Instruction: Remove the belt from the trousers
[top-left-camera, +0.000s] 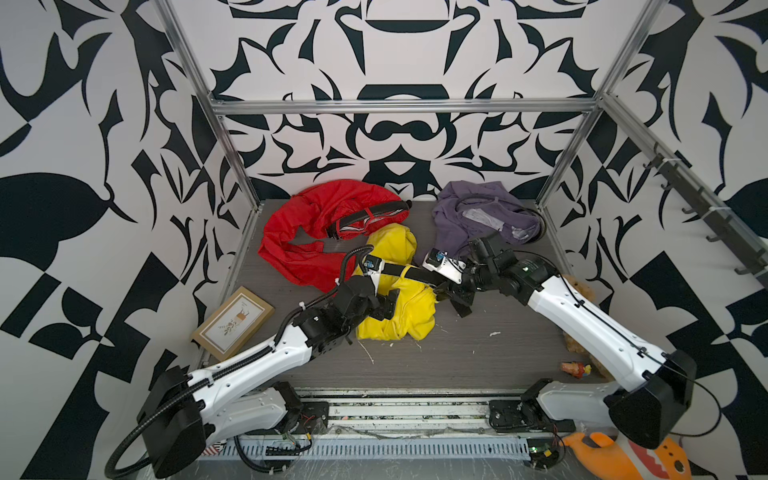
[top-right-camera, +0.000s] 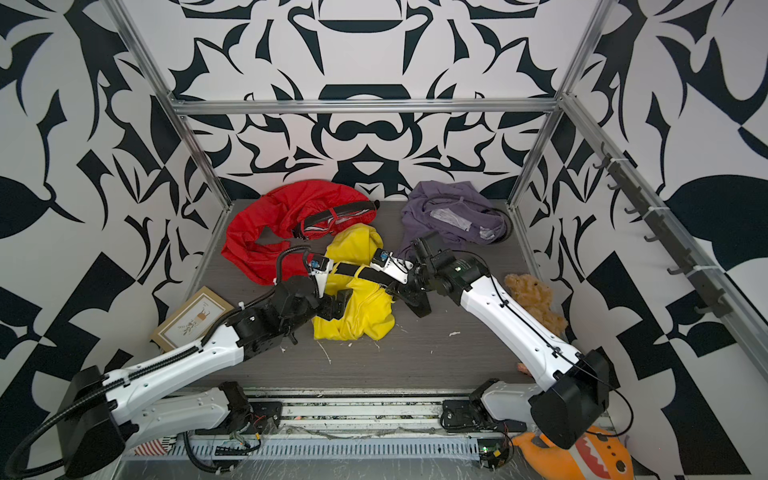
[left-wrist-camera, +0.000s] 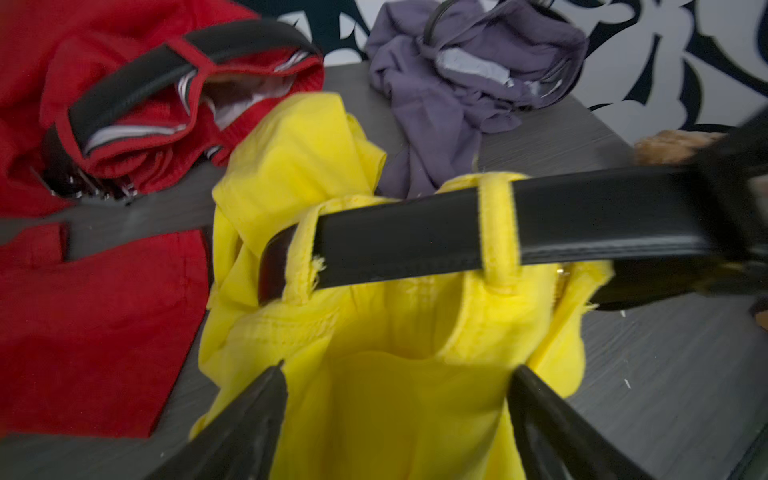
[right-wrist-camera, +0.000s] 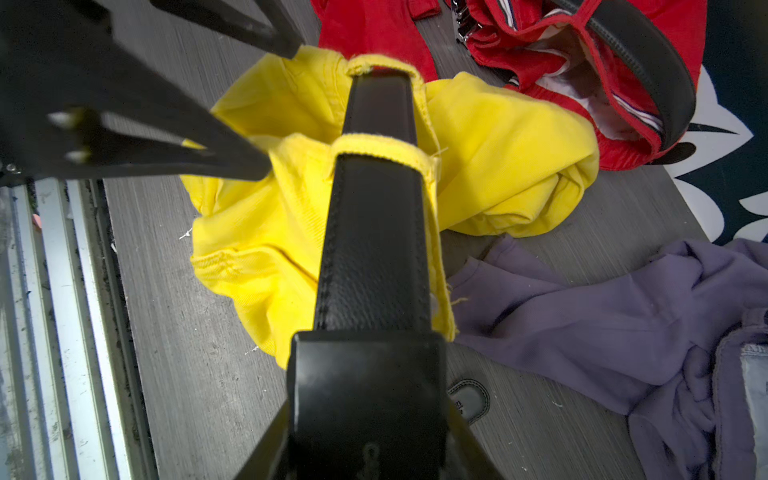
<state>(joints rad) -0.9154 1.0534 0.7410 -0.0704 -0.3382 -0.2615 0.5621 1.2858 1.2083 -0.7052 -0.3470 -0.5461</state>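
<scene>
The grey table (top-left-camera: 457, 357) carried three crumpled pairs: red trousers (top-left-camera: 316, 232) and purple trousers (top-left-camera: 478, 216) at the far side, and the yellow trousers (top-left-camera: 399, 320) in the middle, between my two arms. The black belt (top-left-camera: 405, 272) lay across the waist of the yellow pair. It was drawn straight, and its long axis ran from my left arm toward my right arm. My right gripper (top-left-camera: 449, 291) was clamped on what looked like the buckle end, so this arm was the one on the belt. My left gripper (left-wrist-camera: 399, 368) was at the yellow waistband, beside the belt and not touching it, with its jaws wide apart and the cloth between them. Two yellow loops (left-wrist-camera: 496, 228) were around the belt, and the short free tip (left-wrist-camera: 270, 266) showed beside the buckle end. I judged that the pull should go along the belt's length, toward my right side, while the left jaws pinned the waistband.
</scene>
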